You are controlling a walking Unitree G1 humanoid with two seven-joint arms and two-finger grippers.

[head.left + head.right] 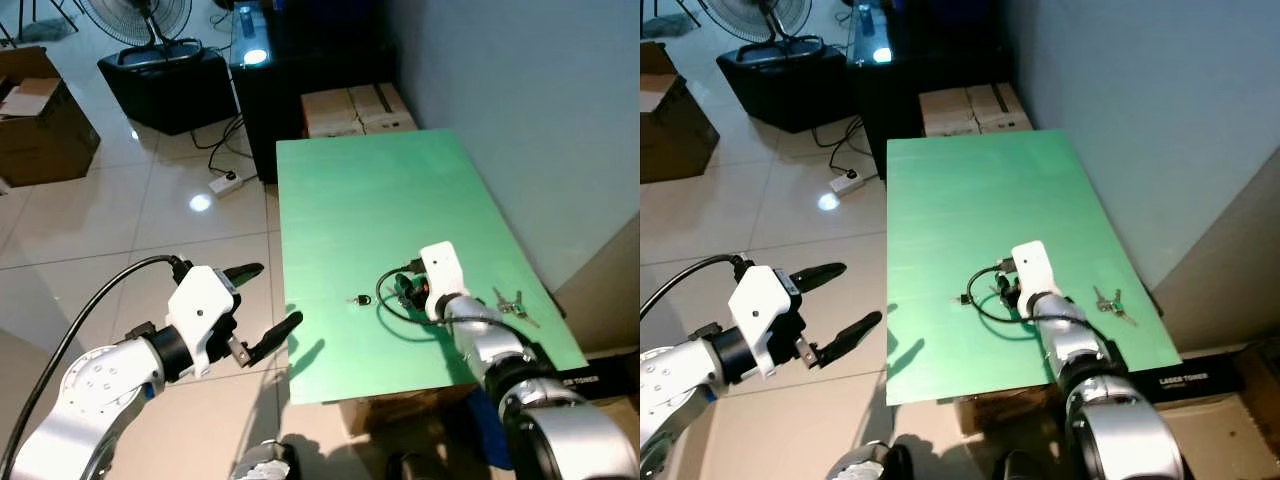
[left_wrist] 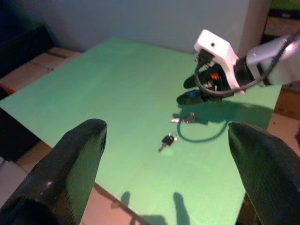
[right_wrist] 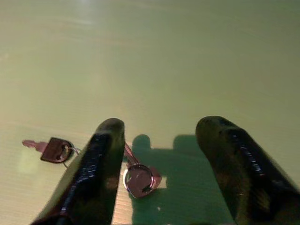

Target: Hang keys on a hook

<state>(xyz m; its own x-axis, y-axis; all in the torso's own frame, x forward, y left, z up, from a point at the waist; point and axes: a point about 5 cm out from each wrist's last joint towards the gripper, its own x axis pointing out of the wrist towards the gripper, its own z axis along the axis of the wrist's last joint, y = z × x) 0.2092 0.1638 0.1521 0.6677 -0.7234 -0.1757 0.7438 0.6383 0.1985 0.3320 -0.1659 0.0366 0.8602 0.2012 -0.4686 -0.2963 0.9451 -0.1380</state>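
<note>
A white-tiled floor is filling the left of the head views, with a fan [image 1: 140, 20] on a black box [image 1: 168, 85] at upper left, a cardboard box [image 1: 40, 118] at the far left edge and a power strip [image 1: 226, 183] lying near the table's far corner. A green table [image 1: 380, 200] is sitting centre-right against a grey wall [image 1: 540, 100], with cartons [image 1: 357, 108] standing behind it.

At lower left the left gripper [image 1: 262, 297] is hovering over the floor just off the table's edge, fingers spread wide. Its wrist view is looking across the green top at a black-headed key [image 2: 167, 140] lying alone and a second key [image 2: 185, 118] just beyond it.

Right of centre, the right gripper [image 1: 401, 289] is reaching low over the table, its dark fingertips showing to the left of the white housing. Its wrist view is showing the fingers [image 3: 98, 168] parted, with a silver key [image 3: 138, 177] lying between them beside the left one, and the black-headed key off to one side.

Further right, a bunch of keys [image 1: 510, 305] is lying near the table's right edge.
</note>
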